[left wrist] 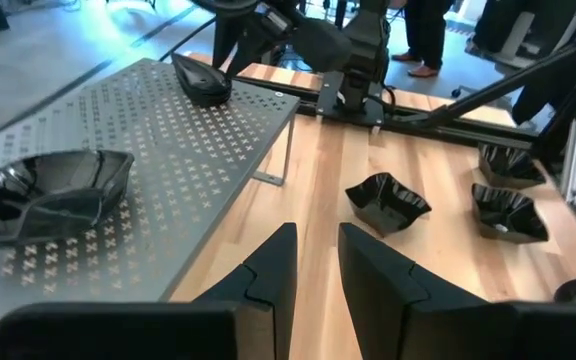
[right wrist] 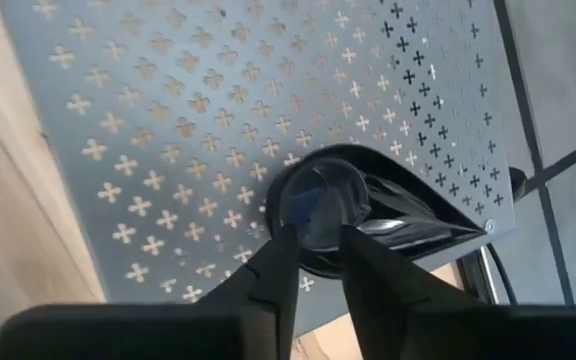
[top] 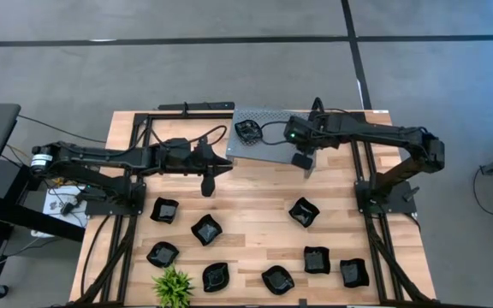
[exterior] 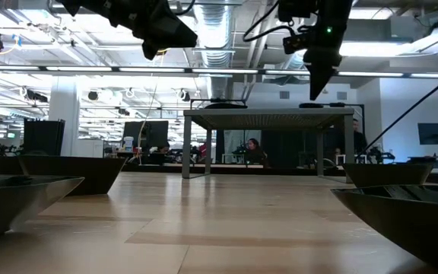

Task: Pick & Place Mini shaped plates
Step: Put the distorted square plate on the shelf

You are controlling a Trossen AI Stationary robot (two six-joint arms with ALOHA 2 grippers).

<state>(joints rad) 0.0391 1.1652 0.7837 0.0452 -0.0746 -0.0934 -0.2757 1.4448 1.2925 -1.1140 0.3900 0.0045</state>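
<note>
Hovering right gripper (right wrist: 313, 262), jaws narrowly apart, directly above teardrop plate (right wrist: 368, 205) on perforated shelf (right wrist: 168, 120); left gripper (left wrist: 313, 260) narrowly open, empty.

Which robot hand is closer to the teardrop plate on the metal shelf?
Right. The right hand sits right over the teardrop plate on the shelf; the left hand is beside the shelf, over wood.

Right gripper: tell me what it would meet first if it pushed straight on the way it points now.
Probably the teardrop-shaped black plate on the grey perforated shelf: it lies just beyond the right gripper, though depth is unclear.
</note>
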